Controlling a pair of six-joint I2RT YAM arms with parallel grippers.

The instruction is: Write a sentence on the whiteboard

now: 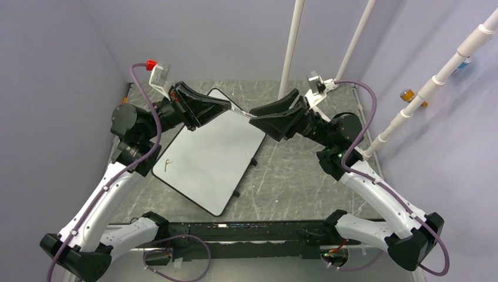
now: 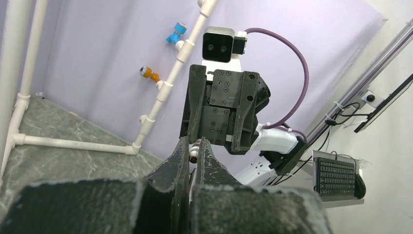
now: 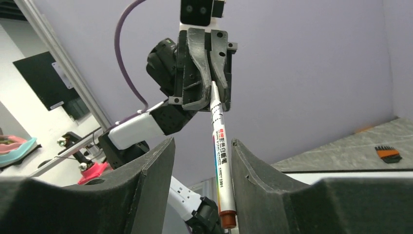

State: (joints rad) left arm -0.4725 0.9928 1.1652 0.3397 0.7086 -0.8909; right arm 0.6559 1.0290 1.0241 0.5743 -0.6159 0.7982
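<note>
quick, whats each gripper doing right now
left gripper: closed, holding one end of the marker
right gripper: open, jaws on either side of the marker, not clamped on it

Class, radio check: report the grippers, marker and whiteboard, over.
Left gripper shut on marker. Right gripper open, jaws either side of marker. Whiteboard bears one small mark, no sentence yet. No obstacle seen.

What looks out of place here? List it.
The whiteboard lies askew, turned diagonally on the table, with only one small mark near its left corner. The marker is off the board, held in mid-air by the left gripper, its other end between the open jaws of the right gripper.
</note>
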